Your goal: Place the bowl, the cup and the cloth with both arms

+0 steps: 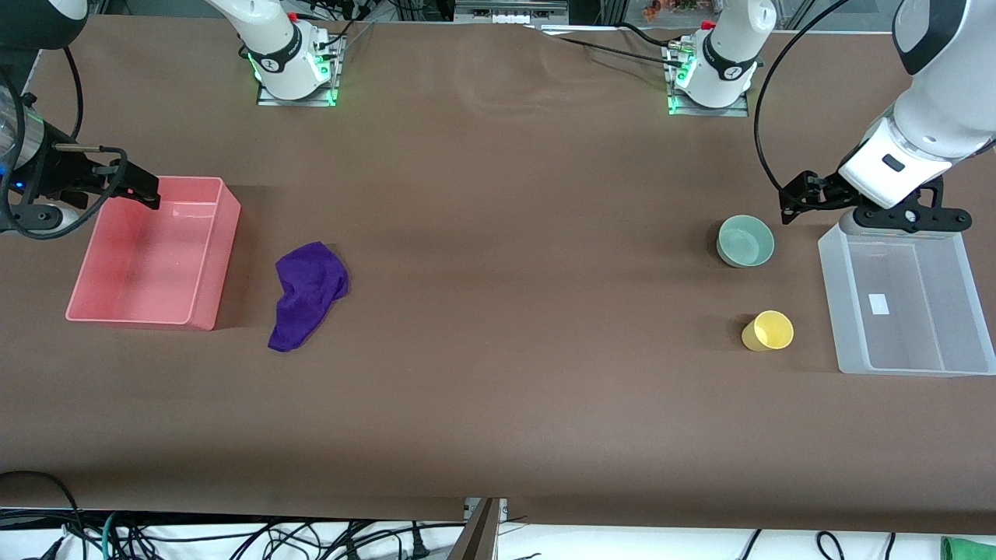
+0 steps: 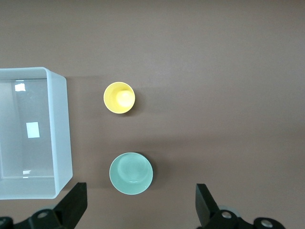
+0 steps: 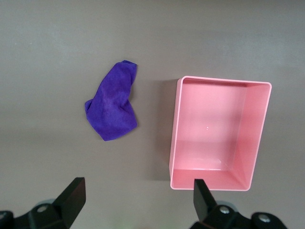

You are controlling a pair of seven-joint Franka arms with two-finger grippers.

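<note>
The mint-green bowl (image 1: pixel 745 241) stands upright on the brown table toward the left arm's end; it also shows in the left wrist view (image 2: pixel 131 173). The yellow cup (image 1: pixel 769 330) stands upright nearer the front camera than the bowl, apart from it, and shows in the left wrist view (image 2: pixel 119 97). The purple cloth (image 1: pixel 307 294) lies crumpled beside the pink bin and shows in the right wrist view (image 3: pixel 113 102). My left gripper (image 1: pixel 794 201) (image 2: pixel 141 205) is open and empty, up over the table beside the bowl. My right gripper (image 1: pixel 136 185) (image 3: pixel 138 200) is open and empty, over the pink bin's edge.
A clear plastic bin (image 1: pixel 836 311) (image 2: pixel 64 129) stands empty beside the bowl and cup at the left arm's end. A pink plastic bin (image 1: pixel 218 264) (image 3: pixel 174 138) stands empty at the right arm's end. Cables hang along the table's front edge.
</note>
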